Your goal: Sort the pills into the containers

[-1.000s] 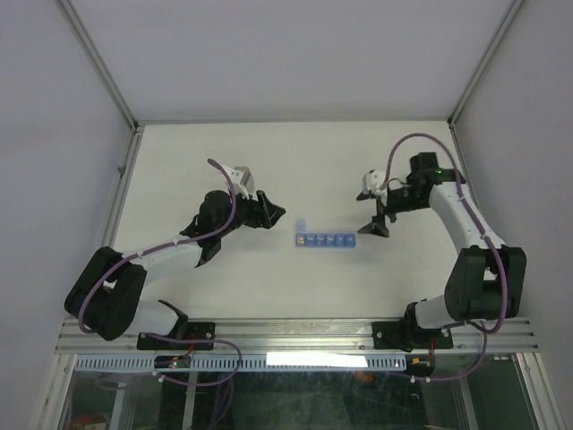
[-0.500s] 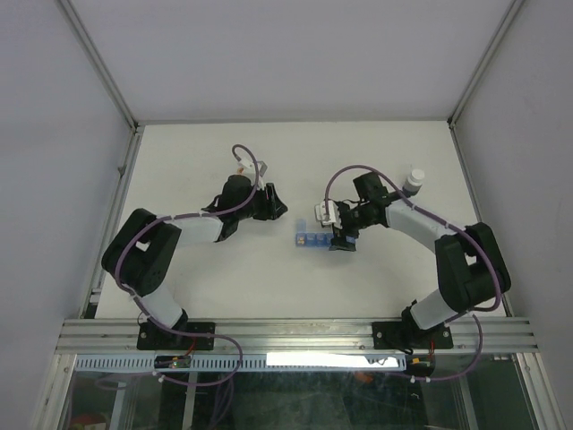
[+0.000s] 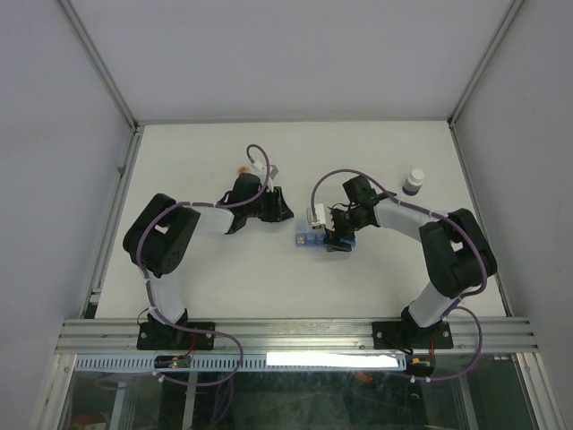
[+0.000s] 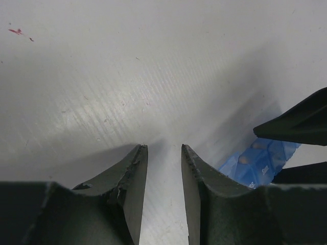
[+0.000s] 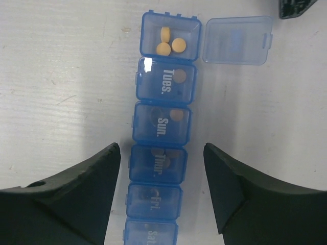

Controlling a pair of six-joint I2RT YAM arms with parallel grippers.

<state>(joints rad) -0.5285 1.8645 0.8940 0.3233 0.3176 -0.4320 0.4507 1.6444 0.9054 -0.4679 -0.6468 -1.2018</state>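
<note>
The containers, a blue translucent strip of lidded compartments [image 5: 162, 127], lie on the white table. The end compartment [image 5: 170, 37] is open, with three orange pills [image 5: 171, 42] inside and its lid [image 5: 236, 40] folded aside. The closed compartments also show pills. My right gripper [image 5: 161, 150] is open, one finger on each side of the strip at the "Thur." compartment, touching nothing. In the top view it [image 3: 338, 240] covers part of the strip [image 3: 310, 239]. My left gripper [image 4: 163, 148] is empty, its fingers narrowly parted over bare table left of the strip [image 4: 260, 161]. It also shows from above [image 3: 283, 212].
A small white bottle with a dark band [image 3: 414, 182] stands at the back right of the table. A small orange object [image 3: 243, 167] lies behind the left arm. The right gripper's dark fingers [image 4: 301, 122] show at the right edge of the left wrist view.
The right arm swung left from the back right and came down over the strip. The left gripper moved down and slightly to the right, closer to the strip's left end.
</note>
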